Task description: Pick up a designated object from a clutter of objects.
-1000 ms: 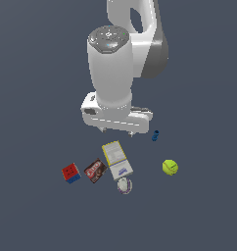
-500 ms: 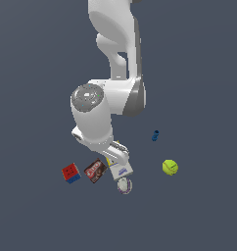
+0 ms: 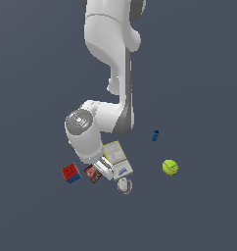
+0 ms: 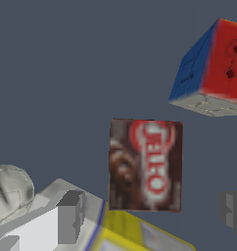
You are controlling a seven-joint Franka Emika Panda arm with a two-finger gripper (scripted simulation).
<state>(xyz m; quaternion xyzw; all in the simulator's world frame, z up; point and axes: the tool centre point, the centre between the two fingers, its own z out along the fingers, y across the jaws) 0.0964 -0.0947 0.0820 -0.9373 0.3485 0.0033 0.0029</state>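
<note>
Apart from the task's own things, all I get on my screens is the ground (image 3: 32,73). It is one flat surface in a dark slate blue-grey. In the exterior view it fills the picture from edge to edge in the same even, matte tone (I cannot tell from here where floor would give way to backdrop). The wrist view shows the same surface (image 4: 52,59) much closer. There the colour is just as uniform, a shade lighter toward one side of the picture and darker toward the other.
</note>
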